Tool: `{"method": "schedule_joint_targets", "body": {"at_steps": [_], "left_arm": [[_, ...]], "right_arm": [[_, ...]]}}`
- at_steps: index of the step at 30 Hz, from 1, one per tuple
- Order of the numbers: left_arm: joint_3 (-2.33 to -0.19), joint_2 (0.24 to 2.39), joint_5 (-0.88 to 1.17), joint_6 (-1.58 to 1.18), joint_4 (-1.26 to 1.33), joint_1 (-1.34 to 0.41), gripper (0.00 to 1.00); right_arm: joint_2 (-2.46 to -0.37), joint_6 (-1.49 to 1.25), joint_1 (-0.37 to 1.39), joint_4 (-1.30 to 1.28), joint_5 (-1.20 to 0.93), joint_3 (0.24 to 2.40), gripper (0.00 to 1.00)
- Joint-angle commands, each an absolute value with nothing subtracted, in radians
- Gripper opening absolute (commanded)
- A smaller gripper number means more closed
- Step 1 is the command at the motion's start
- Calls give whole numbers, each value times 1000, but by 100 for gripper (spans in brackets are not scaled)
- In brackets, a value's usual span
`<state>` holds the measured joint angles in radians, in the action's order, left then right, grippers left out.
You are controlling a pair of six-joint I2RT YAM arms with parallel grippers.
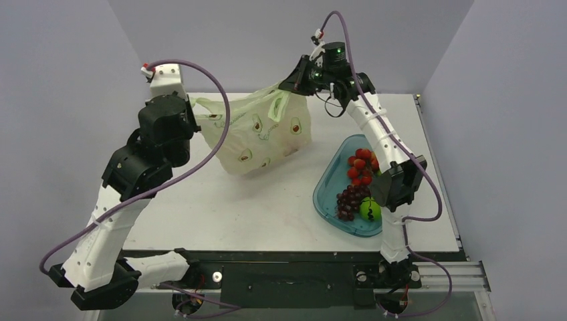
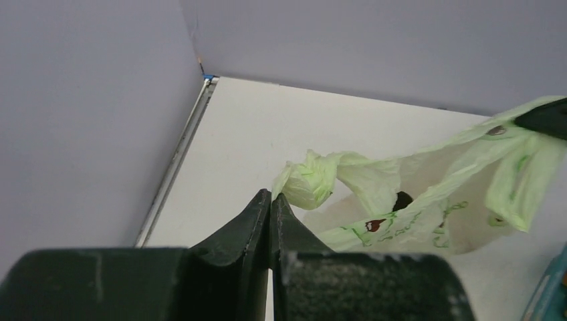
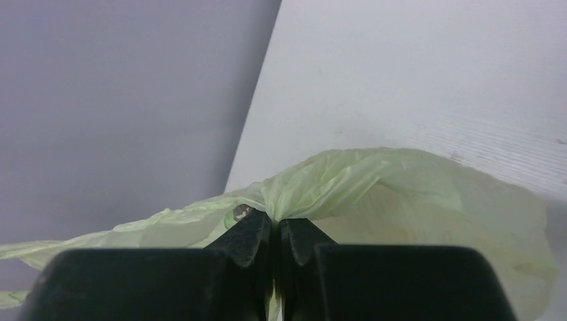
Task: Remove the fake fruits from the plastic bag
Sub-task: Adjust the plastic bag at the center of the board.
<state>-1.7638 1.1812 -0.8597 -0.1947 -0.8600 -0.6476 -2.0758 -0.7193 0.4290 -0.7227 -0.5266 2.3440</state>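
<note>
Pale-green translucent plastic bag (image 1: 257,137), just one, stretches over the white bench (image 1: 234,207), two tools clamped on it: left tool (image 2: 269,200), right tool (image 3: 274,224).

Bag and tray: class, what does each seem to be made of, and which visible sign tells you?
Bag: thin plastic film, pale green and translucent, slightly shiny; it crumples into fine creases and hangs limp. Tray: probably rigid plastic, tinted blue-green and see-through, glossy; its smooth raised rim keeps its shape. Glass cannot be ruled out by look alone.
</note>
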Motion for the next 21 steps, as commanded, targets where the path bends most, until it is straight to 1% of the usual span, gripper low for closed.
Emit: {"method": "schedule_joint_targets", "body": {"at_steps": [1,2,3,4,5,6,7,8,9,10,12,16,18,21], "left_arm": [[-1659,999,-724,-246,-800,-640,0],[-1561,965,-606,-273,-793,-639,0],[-1515,900,-547,-297,-797,-639,0],[-1423,861,-428,-359,-798,-641,0],[-1372,785,-367,-390,-793,-640,0],[-1288,751,-255,-452,-785,-641,0],[-1258,692,-212,-484,-787,-640,0],[-1210,669,-160,-545,-804,-641,0],[-1191,619,-135,-571,-816,-640,0],[-1157,609,-90,-616,-839,-641,0],[-1112,575,-45,-655,-858,-640,0],[-991,473,-10,-747,-860,-641,0],[-939,419,26,-789,-837,-641,0],[-889,364,67,-829,-819,-640,0]], "right_arm": [[-2005,-864,488,-382,-582,2186,0],[-1955,-821,513,-384,-557,2097,1],[-1926,-796,525,-383,-514,2036,4],[-1872,-747,549,-384,-499,1920,11],[-1851,-721,561,-428,-458,1873,13],[-1811,-666,581,-467,-427,1796,22],[-1791,-640,589,-538,-345,1763,26],[-1746,-596,604,-564,-301,1694,34],[-1721,-577,609,-594,-204,1659,38],[-1676,-545,618,-602,-156,1593,46],[-1626,-500,625,-620,-56,1520,52],[-1515,-474,680,-609,102,1375,58],[-1469,-470,726,-617,196,1339,60],[-1436,-469,794,-688,277,1346,61]]}}
